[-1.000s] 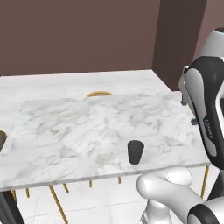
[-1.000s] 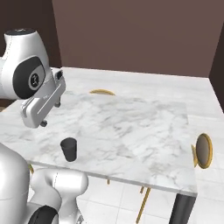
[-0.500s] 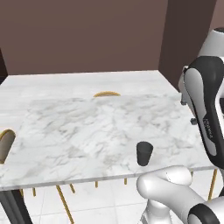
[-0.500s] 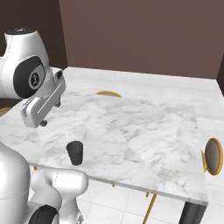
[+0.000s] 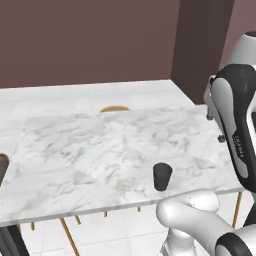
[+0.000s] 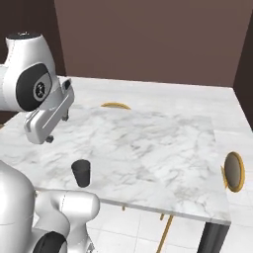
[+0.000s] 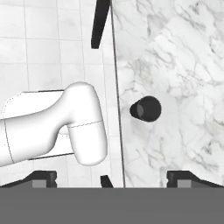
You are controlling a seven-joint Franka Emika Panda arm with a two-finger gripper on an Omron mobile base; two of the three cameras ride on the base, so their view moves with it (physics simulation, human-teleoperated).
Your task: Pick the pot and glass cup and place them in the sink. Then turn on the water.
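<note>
The glass cup (image 5: 162,176) (image 6: 81,172) is a small, nearly black tumbler standing upright near the front edge of a white marble table (image 5: 95,145) (image 6: 148,148). From above in the hand view, the glass cup (image 7: 148,108) sits just inside the table edge. My gripper (image 7: 113,178) hangs open above it, with nothing between its fingertips (image 7: 43,177). The cup lies ahead of the gripper and a little to the right. The pot, the sink and the water are out of view.
Gold chair backs (image 5: 114,108) (image 6: 116,105) poke up behind the table, and a round gold seat (image 6: 233,171) stands at its right end. A dark table leg (image 7: 99,24) and white floor tiles (image 7: 43,52) lie beside the edge. A brown wall (image 5: 90,40) closes the back.
The whole picture has shifted and turned a little, so the base has moved. The cup stands where it did on the table and the gripper stays open.
</note>
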